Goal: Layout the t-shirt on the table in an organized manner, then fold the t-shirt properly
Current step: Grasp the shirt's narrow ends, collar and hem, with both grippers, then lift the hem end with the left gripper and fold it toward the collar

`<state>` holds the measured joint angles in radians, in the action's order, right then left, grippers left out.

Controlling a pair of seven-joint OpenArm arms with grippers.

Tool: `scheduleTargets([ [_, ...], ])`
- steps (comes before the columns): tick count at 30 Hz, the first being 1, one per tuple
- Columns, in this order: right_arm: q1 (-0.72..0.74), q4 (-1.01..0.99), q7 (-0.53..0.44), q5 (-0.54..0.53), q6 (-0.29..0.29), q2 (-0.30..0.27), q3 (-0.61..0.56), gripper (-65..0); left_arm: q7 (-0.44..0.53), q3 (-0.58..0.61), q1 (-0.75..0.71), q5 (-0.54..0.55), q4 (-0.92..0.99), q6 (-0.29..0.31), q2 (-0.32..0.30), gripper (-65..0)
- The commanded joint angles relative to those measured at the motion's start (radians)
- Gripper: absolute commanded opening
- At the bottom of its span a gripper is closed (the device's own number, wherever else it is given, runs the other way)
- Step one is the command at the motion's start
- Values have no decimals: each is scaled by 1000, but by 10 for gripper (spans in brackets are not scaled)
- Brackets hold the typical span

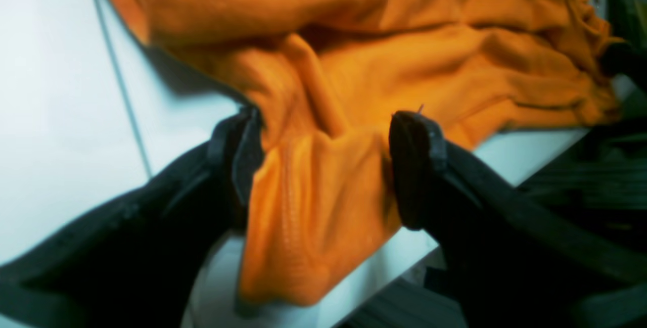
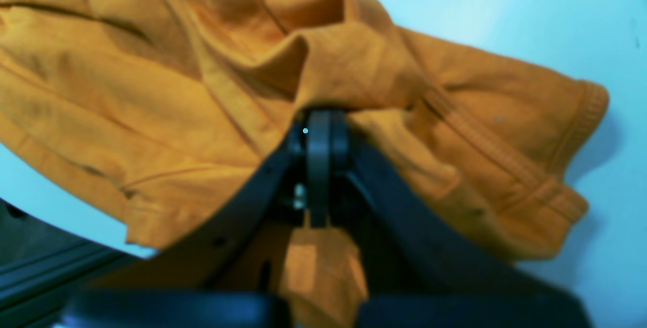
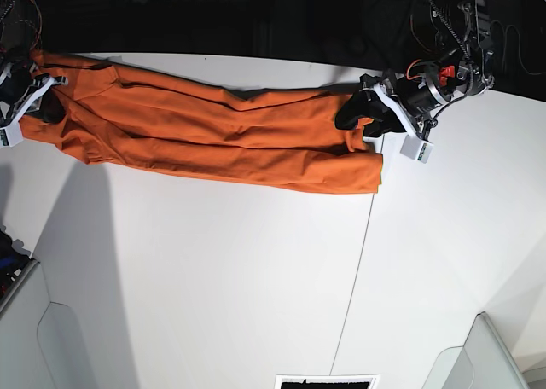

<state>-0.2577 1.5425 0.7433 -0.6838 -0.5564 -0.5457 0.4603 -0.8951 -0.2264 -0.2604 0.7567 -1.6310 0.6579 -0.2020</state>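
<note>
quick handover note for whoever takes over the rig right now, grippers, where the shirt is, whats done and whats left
Left gripper: jaws wide open, straddling a bunched edge of the t-shirt, not clamped.
Right gripper: shut on the t-shirt's fabric at the opposite end.
T-shirt: stretched in a long wrinkled band along the far side of the table, part of it drooping over the edge by the right gripper.
Done: shirt pulled out lengthwise.
Left: spread it flat and smooth, then do all the folds.

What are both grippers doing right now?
Left gripper: open, fingers either side of a t-shirt fold.
Right gripper: shut on the t-shirt.
</note>
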Motion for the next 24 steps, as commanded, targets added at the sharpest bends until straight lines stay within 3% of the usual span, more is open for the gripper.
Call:
scheduleTargets([
  [1, 5, 13, -16, -16, 3, -22, 10, -650, -20, 2, 0, -62, -6, -30, -9, -235],
  [3, 5, 13, -17, -16, 3, -21, 10, -650, -20, 10, 7, -79, -6, -29, -9, -265],
  [4, 5, 13, -18, -16, 3, -21, 10, -650, -20, 13, 12, -91, -6, -29, -9, -326],
  [6, 5, 13, -18, -16, 3, -21, 10, -650, -7, 14, 20, -112, -6, -29, -9, -509],
  [8, 5, 13, -17, -16, 3, -21, 10, -650, 1, 14, 29, -127, -6, -30, -9, -609],
  [13, 5, 13, -17, -16, 3, -21, 10, -650, 1, 14, 57, -118, -6, -48, -9, -603],
  [18, 5, 13, -16, -16, 3, -21, 10, -650, 10, 14, 72, -110, -6, -72, -9, -374],
  [19, 5, 13, -17, -16, 3, -21, 10, -650, 13, 14, 72, -105, -6, -72, -8, -355],
  [24, 5, 13, -17, -16, 3, -21, 10, -650, 34, 14, 72, -106, -6, -71, -8, -370],
])
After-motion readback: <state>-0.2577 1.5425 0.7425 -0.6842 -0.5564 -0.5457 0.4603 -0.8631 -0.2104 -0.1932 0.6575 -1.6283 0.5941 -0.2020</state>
